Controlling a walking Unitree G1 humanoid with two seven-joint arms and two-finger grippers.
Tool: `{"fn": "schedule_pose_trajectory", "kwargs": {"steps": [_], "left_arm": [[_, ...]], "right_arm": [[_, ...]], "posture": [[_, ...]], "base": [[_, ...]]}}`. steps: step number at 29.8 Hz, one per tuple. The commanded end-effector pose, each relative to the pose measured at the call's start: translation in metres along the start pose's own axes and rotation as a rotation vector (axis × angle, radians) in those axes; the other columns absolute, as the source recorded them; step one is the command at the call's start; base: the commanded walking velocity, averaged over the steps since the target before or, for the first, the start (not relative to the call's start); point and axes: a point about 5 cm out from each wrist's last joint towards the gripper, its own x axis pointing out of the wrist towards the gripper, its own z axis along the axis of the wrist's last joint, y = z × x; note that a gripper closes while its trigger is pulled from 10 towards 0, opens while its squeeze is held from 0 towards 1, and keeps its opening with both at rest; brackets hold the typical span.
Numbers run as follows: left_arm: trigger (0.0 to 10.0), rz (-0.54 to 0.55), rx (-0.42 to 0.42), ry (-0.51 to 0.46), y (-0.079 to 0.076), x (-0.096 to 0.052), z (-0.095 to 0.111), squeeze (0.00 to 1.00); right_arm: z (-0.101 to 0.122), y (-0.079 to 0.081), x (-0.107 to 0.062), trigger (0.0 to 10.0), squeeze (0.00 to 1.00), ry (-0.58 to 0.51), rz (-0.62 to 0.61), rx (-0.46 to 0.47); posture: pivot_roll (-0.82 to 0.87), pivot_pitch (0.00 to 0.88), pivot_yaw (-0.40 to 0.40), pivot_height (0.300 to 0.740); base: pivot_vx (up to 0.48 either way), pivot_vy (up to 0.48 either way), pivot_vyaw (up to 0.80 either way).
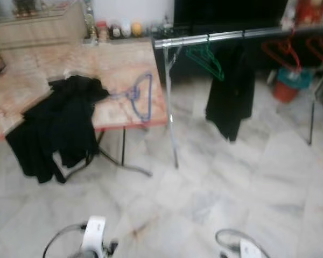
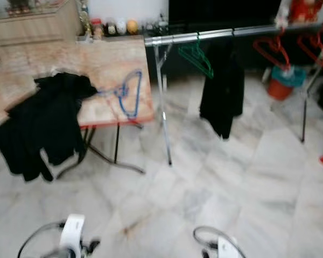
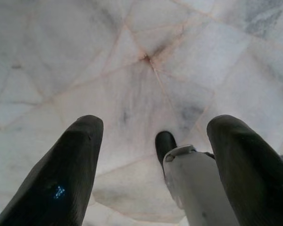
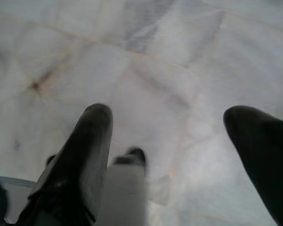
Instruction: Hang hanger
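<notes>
Both end effectors spread over floor (image 3: 132,70); blue hanger (image 1: 140,97) on table (image 1: 118,59) (blurred, no legible writing).

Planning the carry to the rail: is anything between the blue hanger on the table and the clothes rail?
Nothing visible blocks it. The blue hanger lies near the table corner nearest the rail. A green hanger and a black garment already hang there, with bare rail beside them.

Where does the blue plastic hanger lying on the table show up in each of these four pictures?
Left eye view: blue plastic hanger near the marble-patterned table's right edge.
Right eye view: same hanger, beside the black garment.
Left wrist view: floor tiles instead.
Right wrist view: likewise floor.
Shared landmark: chrome clothes rail.
</notes>
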Motion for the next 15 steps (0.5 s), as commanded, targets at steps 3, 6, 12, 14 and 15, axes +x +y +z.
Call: {"fn": "schedule_pose_trajectory", "kwargs": {"steps": [3, 6, 12, 14, 15], "left_arm": [[10.0, 0.001, -0.002, -0.002, -0.0011, 0.0008, 0.0022, 0.0], [10.0, 0.0, -0.003, -0.001, -0.0015, 0.0008, 0.002, 0.0], [10.0, 0.002, -0.003, 0.002, -0.001, 0.0006, 0.001, 0.0], [10.0, 0.002, -0.002, 0.002, -0.0005, 0.0005, 0.0011, 0.0], [10.0, 0.003, -0.002, 0.002, -0.0004, 0.0005, 0.0011, 0.0]], "right_arm": [[-0.0013, -0.0054, -0.0005, 10.0, 0.0, 0.006, -0.013, -0.007], [-0.0012, -0.0054, -0.0004, 10.0, 0.0, 0.006, -0.013, -0.004], [-0.0015, -0.005, -0.0006, 10.0, 0.0, 0.005, -0.014, 0.002], [-0.0016, -0.0047, -0.0006, 10.0, 0.0, 0.005, -0.014, 0.003], [-0.0016, -0.0046, -0.0006, 10.0, 0.0, 0.005, -0.013, 0.003]], "posture": [[-0.02, 0.01, 0.059, 0.74], [-0.02, 0.011, 0.058, 0.74], [-0.02, 0.011, 0.061, 0.74], [-0.02, 0.009, 0.062, 0.74], [-0.02, 0.009, 0.062, 0.74]], "base": [[0.0, -0.379, 0.0], [0.0, -0.375, 0.0], [0.0, -0.374, 0.0], [0.0, -0.375, 0.0], [0.0, -0.375, 0.0]]}}
